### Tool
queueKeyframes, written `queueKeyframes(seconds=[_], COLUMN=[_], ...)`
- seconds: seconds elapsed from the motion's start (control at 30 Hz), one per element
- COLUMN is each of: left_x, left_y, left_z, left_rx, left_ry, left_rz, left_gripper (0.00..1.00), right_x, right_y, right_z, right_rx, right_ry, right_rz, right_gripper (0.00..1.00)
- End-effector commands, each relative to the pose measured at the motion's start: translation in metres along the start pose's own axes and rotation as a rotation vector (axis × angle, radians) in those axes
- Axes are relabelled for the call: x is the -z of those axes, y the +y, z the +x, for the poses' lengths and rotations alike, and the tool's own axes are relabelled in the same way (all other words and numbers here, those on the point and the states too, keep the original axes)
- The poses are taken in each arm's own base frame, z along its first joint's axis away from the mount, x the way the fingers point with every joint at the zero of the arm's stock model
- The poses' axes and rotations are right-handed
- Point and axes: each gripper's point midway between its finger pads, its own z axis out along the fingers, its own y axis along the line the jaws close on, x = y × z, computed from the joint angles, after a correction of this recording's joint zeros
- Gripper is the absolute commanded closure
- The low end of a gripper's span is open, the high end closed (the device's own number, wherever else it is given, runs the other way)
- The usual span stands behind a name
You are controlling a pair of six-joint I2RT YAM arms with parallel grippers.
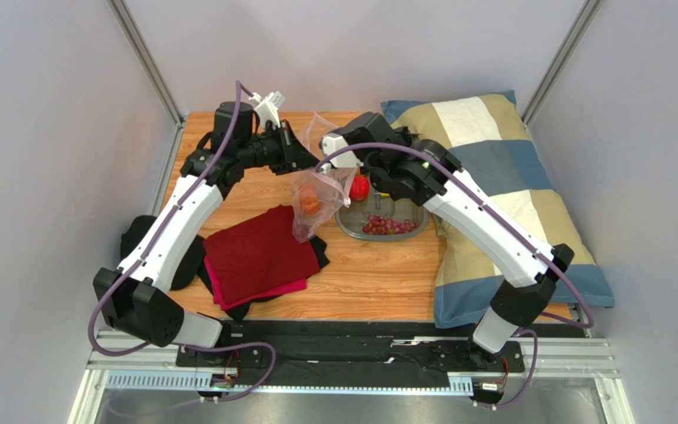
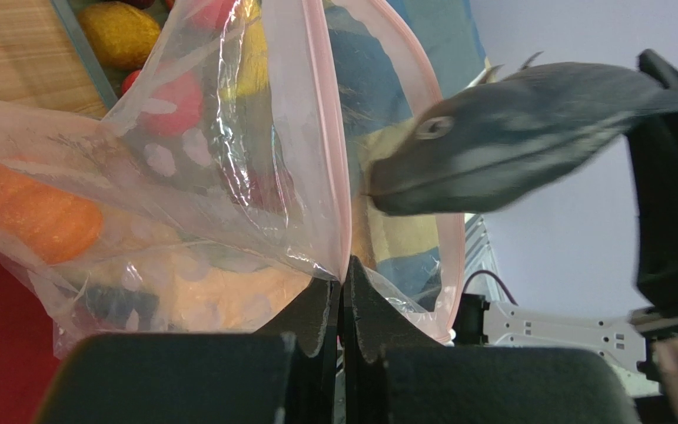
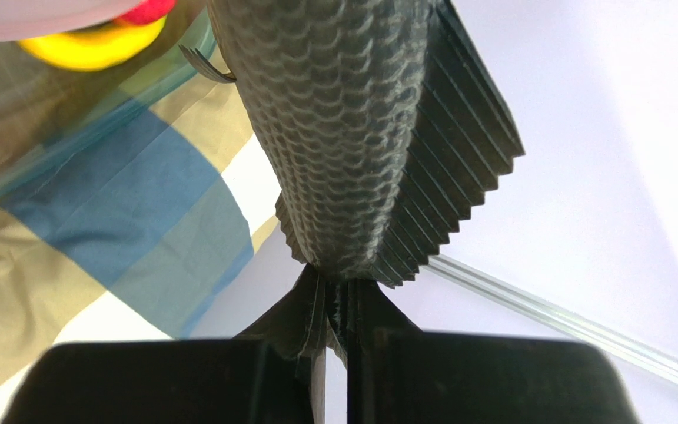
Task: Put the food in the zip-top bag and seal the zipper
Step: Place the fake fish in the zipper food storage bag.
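My left gripper (image 1: 304, 157) (image 2: 344, 276) is shut on the pink zipper (image 2: 338, 159) at the mouth of the zip-top bag (image 1: 314, 201) (image 2: 183, 177). The bag hangs open above the table, with an orange toy food (image 2: 33, 216) (image 1: 311, 203) inside. Held by its tail in my shut right gripper (image 3: 338, 296) (image 1: 327, 143), a grey fish (image 3: 351, 132) (image 2: 510, 141) points its head at the bag's open mouth. Purple grapes (image 1: 388, 226) and a red strawberry (image 1: 359, 186) lie in the clear tub (image 1: 351, 231). The right wrist view shows a yellow banana (image 3: 95, 49).
A red cloth (image 1: 258, 252) lies on a black one at the front left of the table. A checked blue, yellow and white pillow (image 1: 493, 177) fills the right side. The tub stands between the cloth and the pillow. Grey walls close in at the back, left and right.
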Motion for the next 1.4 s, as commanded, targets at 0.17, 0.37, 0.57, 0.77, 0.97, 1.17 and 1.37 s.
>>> queueKeyframes(seconds=[0.17,0.37,0.57,0.77,0.97,1.17,1.37], left_x=[0.003,0.002,0.012,0.022,0.028,0.030,0.018], left_y=[-0.020,-0.029,-0.042,-0.041,-0.052,-0.053,-0.032], left_z=[-0.009,-0.005,-0.015,-0.031,-0.044,-0.068,-0.068], left_rx=[-0.058,-0.046,-0.009,0.058,0.045,-0.046,0.018], left_ry=[-0.042,-0.023,-0.086,-0.141,-0.146,-0.175,-0.166], left_rz=[0.042,0.094,0.225,0.364,0.423,0.383,0.391], left_gripper=[1.00,1.00,1.00,1.00,1.00,1.00,1.00], right_x=[-0.006,-0.005,0.017,0.069,0.064,0.002,-0.057], right_y=[0.003,-0.003,-0.042,-0.085,-0.063,-0.003,0.051], right_z=[-0.001,-0.022,-0.045,-0.037,-0.014,0.019,0.015], right_rx=[0.156,0.186,-0.051,-0.437,-0.761,-1.120,-1.285], right_ry=[0.109,0.070,-0.102,-0.379,-0.479,-0.420,-0.356], right_rz=[-0.014,0.036,0.154,0.203,0.046,-0.384,-0.686], right_gripper=[0.83,0.46,0.25,0.09,0.07,0.08,0.07])
